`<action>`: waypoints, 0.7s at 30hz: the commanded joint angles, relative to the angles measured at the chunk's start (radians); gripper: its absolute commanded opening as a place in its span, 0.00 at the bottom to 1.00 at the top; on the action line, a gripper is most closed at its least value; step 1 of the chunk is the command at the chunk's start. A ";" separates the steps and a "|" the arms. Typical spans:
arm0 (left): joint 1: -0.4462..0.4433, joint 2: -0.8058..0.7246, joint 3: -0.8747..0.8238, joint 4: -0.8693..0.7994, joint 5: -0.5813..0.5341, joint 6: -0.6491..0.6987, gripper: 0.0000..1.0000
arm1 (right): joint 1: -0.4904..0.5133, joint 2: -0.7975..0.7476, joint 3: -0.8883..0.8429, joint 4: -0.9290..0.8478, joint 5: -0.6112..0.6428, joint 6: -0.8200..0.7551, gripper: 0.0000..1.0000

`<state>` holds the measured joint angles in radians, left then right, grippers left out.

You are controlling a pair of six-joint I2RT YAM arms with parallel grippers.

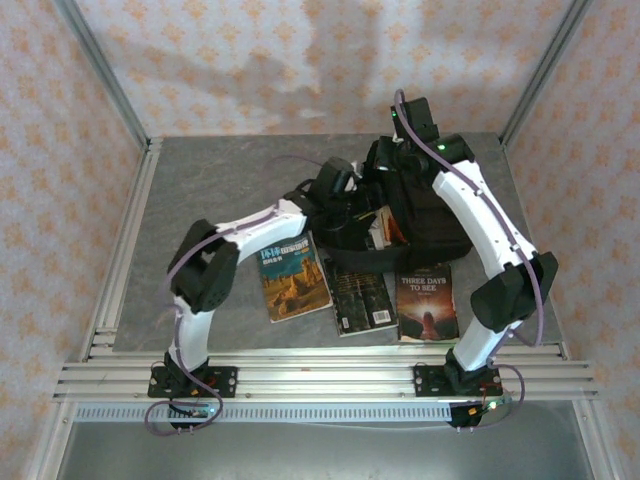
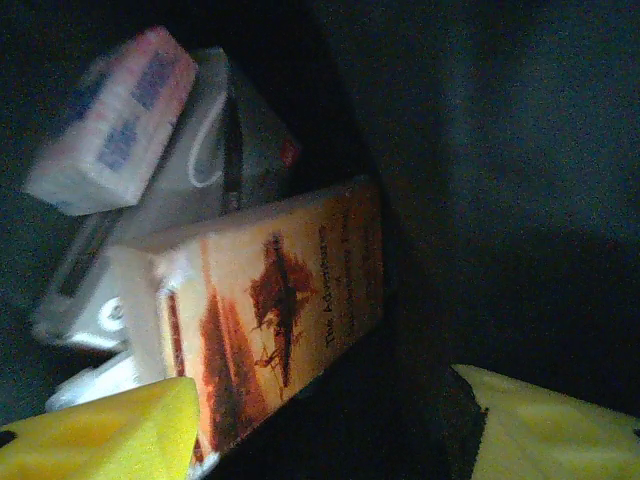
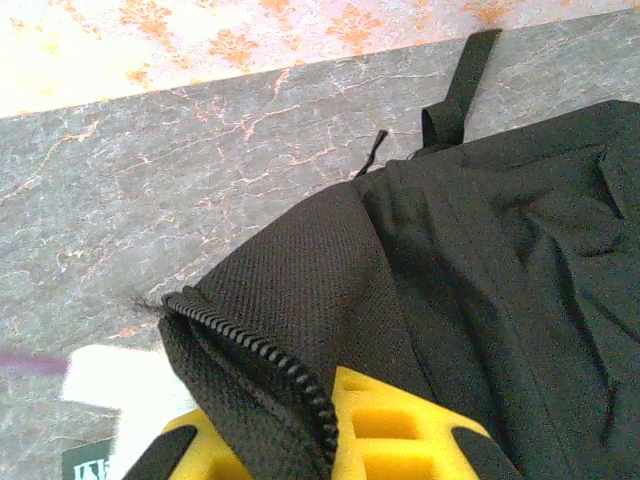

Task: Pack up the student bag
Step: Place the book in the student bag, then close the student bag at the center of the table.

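The student bag [image 1: 432, 215] is a black fabric backpack lying at the back right of the table, its mouth facing left. My right gripper [image 3: 335, 432] is shut on the bag's zip edge [image 3: 262, 362] and holds the mouth up. My left gripper [image 2: 330, 440] is inside the bag, and its yellow fingers [image 2: 105, 440] stand open with a dark gap between them. An orange-covered book [image 2: 275, 305] leans in the bag just beside the left finger. Behind it lie a white and blue packet [image 2: 112, 120] and a grey case [image 2: 205, 180].
Three books lie in a row on the grey table [image 1: 220, 190] in front of the bag: a blue and orange one [image 1: 293, 277], a dark one [image 1: 362, 300] and "Three Days to See" [image 1: 428, 303]. A metal frame rail [image 1: 320, 375] edges the table's front.
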<state>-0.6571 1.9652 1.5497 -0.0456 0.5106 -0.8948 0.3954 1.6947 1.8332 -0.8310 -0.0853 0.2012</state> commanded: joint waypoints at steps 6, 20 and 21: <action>0.019 -0.284 -0.156 -0.321 -0.197 0.164 0.64 | -0.003 0.030 0.010 0.066 -0.001 0.007 0.00; 0.036 -0.790 -0.650 -0.342 -0.446 0.056 0.72 | 0.131 -0.076 -0.153 0.149 -0.007 0.027 0.75; 0.037 -0.807 -0.657 -0.360 -0.458 0.064 0.73 | 0.159 -0.096 -0.181 0.162 0.009 0.029 0.76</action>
<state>-0.6216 1.2045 0.9165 -0.3573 0.1242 -0.8291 0.4854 1.6825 1.6993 -0.7143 -0.1234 0.2317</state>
